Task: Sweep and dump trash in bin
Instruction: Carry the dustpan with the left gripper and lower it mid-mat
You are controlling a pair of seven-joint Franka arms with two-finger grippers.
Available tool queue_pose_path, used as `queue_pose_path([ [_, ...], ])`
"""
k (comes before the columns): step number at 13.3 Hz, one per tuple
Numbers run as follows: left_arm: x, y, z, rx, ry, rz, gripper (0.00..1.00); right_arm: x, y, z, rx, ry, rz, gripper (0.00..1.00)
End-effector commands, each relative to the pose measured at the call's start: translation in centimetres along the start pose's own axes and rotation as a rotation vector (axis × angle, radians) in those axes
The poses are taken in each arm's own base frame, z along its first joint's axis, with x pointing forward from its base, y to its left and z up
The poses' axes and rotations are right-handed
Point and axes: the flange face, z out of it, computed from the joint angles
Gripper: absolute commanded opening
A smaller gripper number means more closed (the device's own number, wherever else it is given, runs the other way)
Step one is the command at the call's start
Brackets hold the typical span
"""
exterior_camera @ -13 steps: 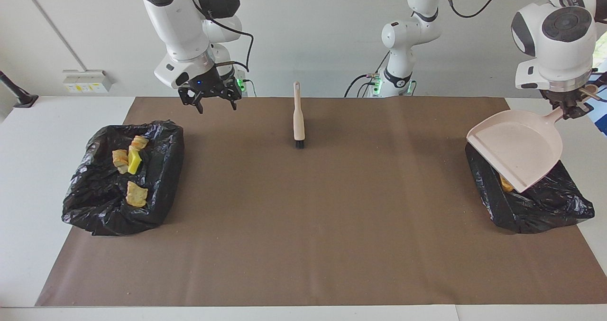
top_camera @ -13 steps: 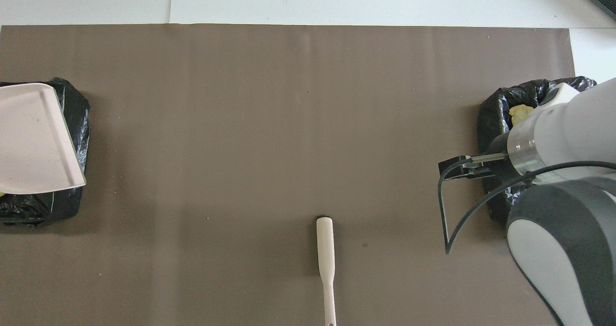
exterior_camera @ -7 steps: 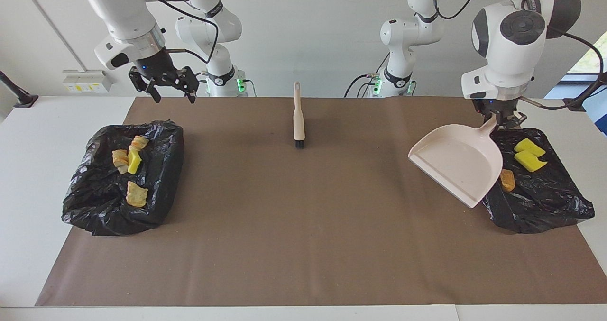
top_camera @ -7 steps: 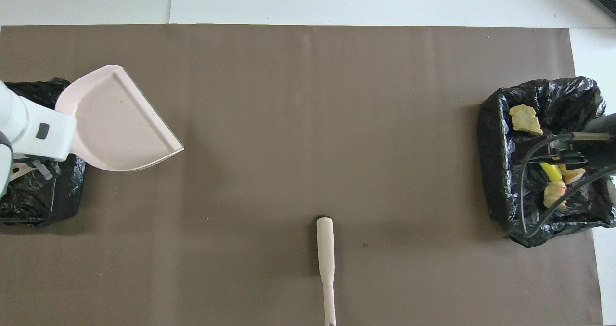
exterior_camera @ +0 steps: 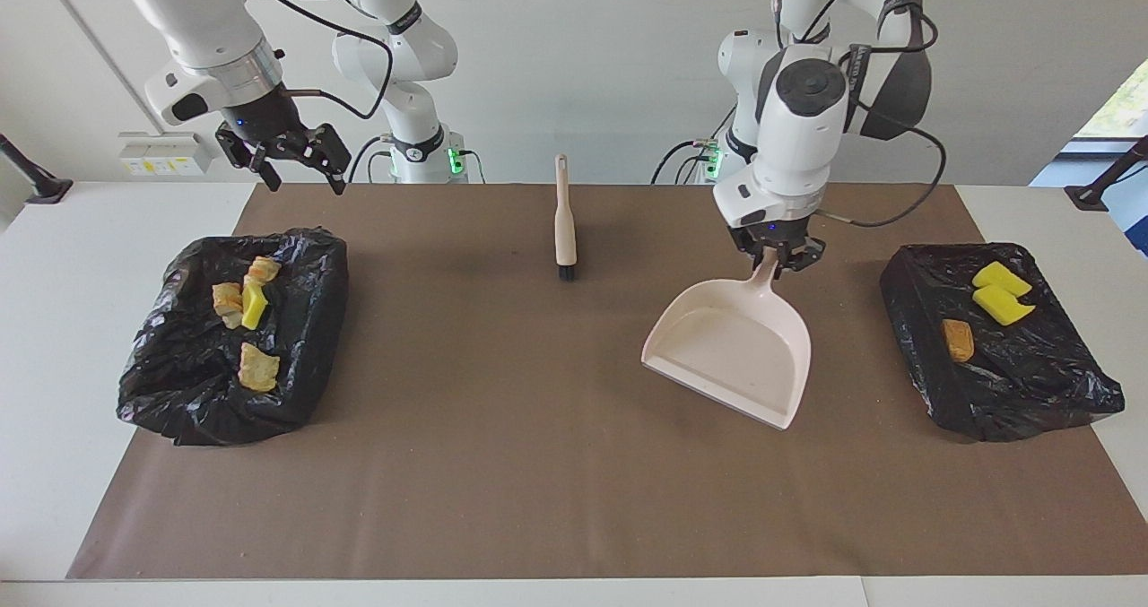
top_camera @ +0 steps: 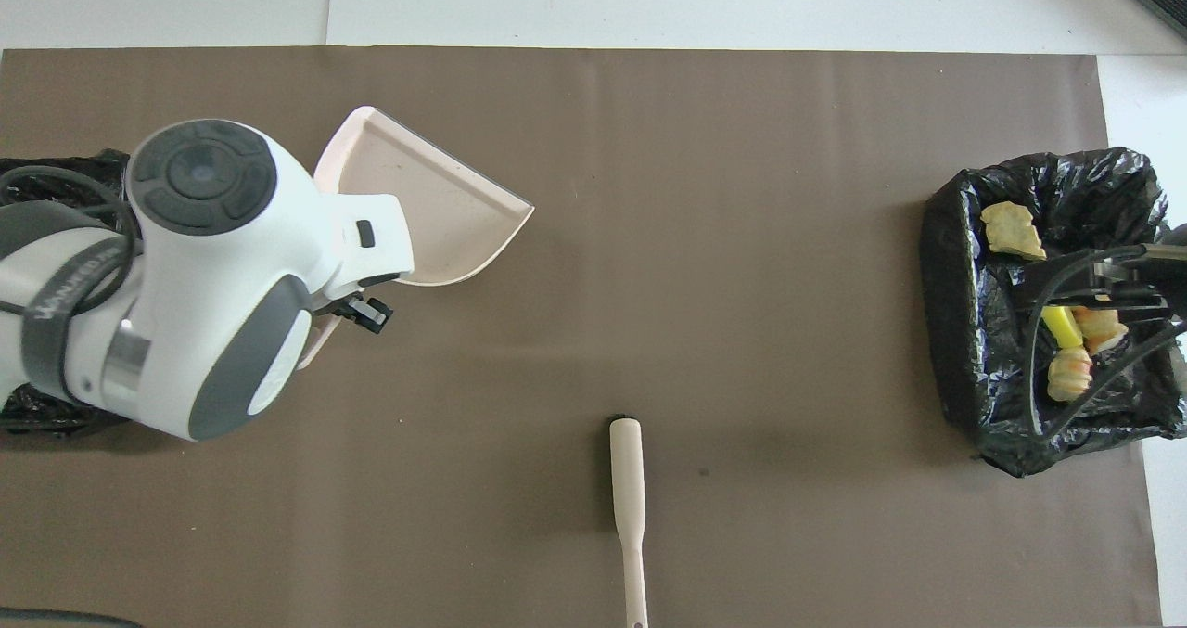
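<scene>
Paper (exterior_camera: 538, 463), brown and flat, covered a white table (exterior_camera: 54, 257) before a pale wall. Trash was small chunks, bright yellow sponge and tan lumps. Four pieces (exterior_camera: 244, 307) lay in the black-lined bin (exterior_camera: 296, 392) at the right arm's end; three (exterior_camera: 987, 307) lay in the other bin (exterior_camera: 1031, 401) at the left arm's end. The brush (exterior_camera: 564, 221) lay between the bins, nearer the robots. The left gripper (exterior_camera: 775, 262) pinched the pink dustpan's (exterior_camera: 731, 351) handle, the pan apparently raised over the paper. The right gripper (exterior_camera: 296, 163) hung spread above its bin.
</scene>
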Motion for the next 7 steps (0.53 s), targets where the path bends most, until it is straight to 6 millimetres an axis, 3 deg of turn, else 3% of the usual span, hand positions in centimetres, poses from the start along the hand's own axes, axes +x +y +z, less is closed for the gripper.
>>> queue_pose_path([
  [1, 4.8, 3.5, 2.1, -0.046, 0.032, -0.137, 0.00, 0.2, 0.4, -2.6, -0.025, 0.060, -0.007, 1.00],
  [2, 6.4, 6.6, 2.4, -0.056, 0.045, -0.177, 0.00, 0.1, 0.7, -2.8, -0.042, 0.063, -0.008, 1.00],
  [3, 7.3, 8.2, 2.4, -0.065, 0.067, -0.247, 0.00, 0.1, 1.0, -2.8, -0.053, 0.059, -0.004, 1.00],
  [5, 7.9, 9.2, 2.1, -0.113, 0.105, -0.315, 0.00, -0.3, 1.3, -3.9, -0.080, 0.074, -0.017, 1.00],
  [7, 9.0, 10.3, 3.1, -0.139, 0.130, -0.350, 0.00, -0.5, 1.3, -3.9, -0.082, 0.060, -0.046, 1.00],
])
